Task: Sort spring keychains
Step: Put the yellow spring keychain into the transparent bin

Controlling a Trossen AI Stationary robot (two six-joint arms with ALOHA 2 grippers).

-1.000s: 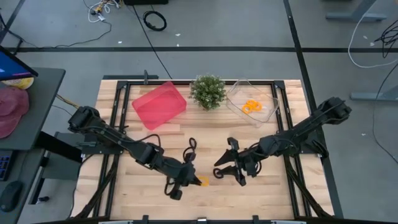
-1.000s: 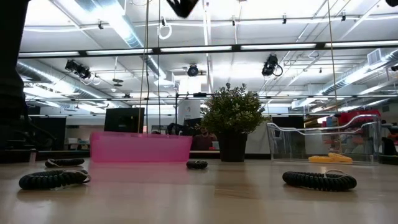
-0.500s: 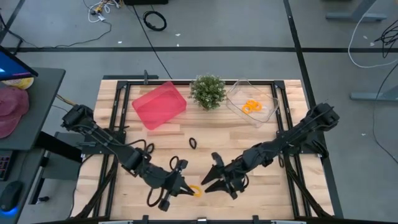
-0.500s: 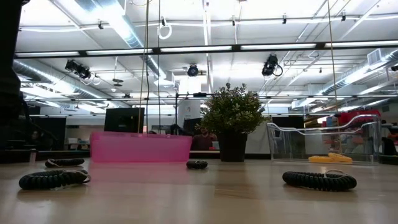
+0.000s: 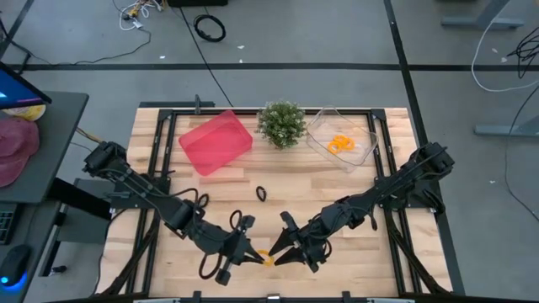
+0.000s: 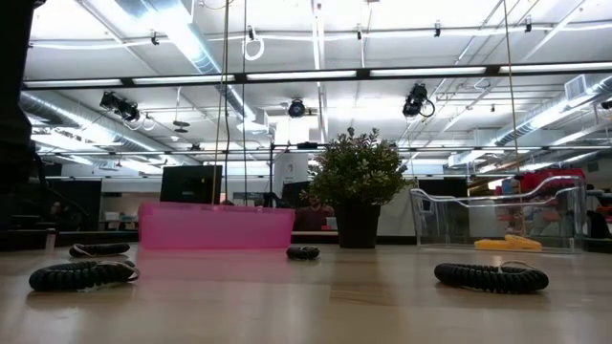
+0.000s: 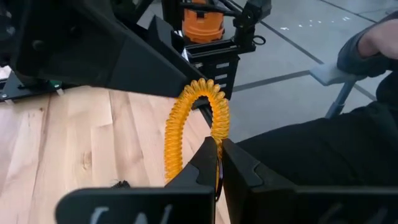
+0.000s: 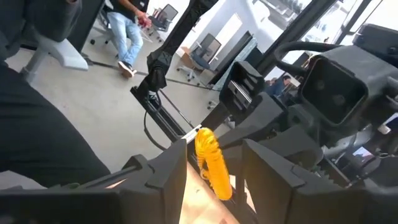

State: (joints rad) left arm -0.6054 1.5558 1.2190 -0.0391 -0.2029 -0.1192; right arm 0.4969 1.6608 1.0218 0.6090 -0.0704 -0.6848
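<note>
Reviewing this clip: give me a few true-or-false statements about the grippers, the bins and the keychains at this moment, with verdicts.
1. The left gripper is shut on an orange keychain. True.
2. The right gripper is shut. False: its fingers stand open on either side of that orange keychain.
3. The clear bin holds orange keychains. True.
4. The pink bin holds orange keychains. False: none show in it.
5. A black keychain lies on the table in front of the potted plant. True.
</note>
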